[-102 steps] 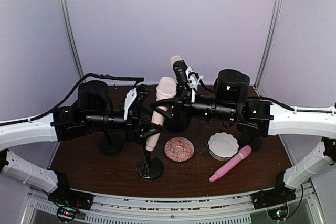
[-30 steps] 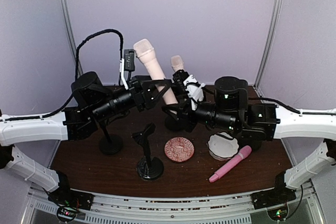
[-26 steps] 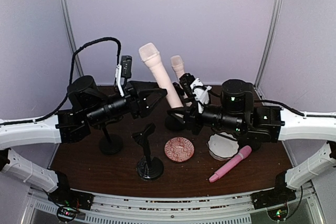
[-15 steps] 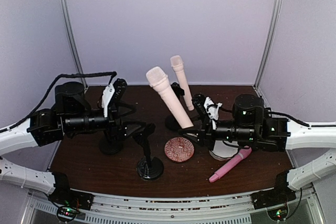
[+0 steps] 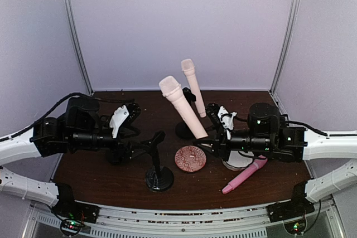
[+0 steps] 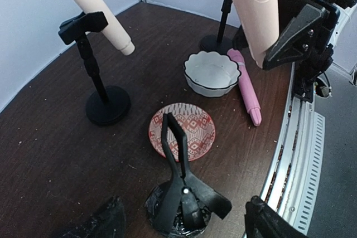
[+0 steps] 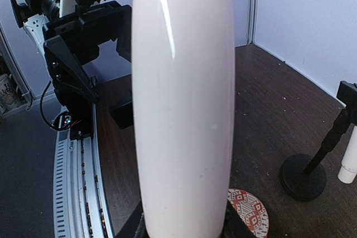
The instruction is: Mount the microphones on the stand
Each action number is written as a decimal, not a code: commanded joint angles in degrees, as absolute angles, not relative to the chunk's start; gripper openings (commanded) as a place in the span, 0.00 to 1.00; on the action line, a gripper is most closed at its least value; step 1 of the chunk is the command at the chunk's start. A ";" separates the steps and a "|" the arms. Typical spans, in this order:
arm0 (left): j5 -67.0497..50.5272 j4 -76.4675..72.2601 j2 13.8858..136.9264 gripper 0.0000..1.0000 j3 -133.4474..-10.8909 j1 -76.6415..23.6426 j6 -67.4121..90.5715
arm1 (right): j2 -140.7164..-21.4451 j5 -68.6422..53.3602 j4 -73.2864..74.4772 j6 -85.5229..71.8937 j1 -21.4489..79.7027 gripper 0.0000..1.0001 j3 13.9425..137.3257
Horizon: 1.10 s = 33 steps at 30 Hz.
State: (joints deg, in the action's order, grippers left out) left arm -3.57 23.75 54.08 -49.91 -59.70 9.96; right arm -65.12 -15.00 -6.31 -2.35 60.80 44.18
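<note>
changed: left gripper (image 5: 138, 140) has let go of the cream mic (image 5: 181, 107) and pulled back low, jaws spread, empty | now: right gripper (image 5: 205, 137) pinches its lower end, mic tilted in the air | task: front stand (image 5: 157, 163) clip still bare; handoff looks done, seating it comes next

Right wrist view: held microphone (image 7: 184, 98) fills the frame, head and butt both cut off. Patterned dish (image 7: 248, 213) half behind it. Racked microphone (image 7: 350, 165) clipped by the right edge, only its butt showing.
Left wrist view: left gripper (image 6: 187, 221) shows fingertips only, at the bottom edge.
From above: white dish (image 5: 237, 161) partly under right arm (image 5: 268, 137).
</note>
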 commanded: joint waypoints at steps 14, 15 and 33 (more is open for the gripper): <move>0.52 18.88 62.11 0.70 -51.30 -61.70 12.33 | -64.18 -15.82 -9.06 -2.69 59.87 0.11 42.48; 0.71 18.55 62.17 0.69 -51.25 -61.70 12.38 | -64.14 -15.83 -9.10 -2.70 59.86 0.11 42.43; 2.05 21.27 60.02 0.30 -50.36 -61.70 7.94 | -64.89 -16.87 -10.62 -1.84 59.55 0.10 41.03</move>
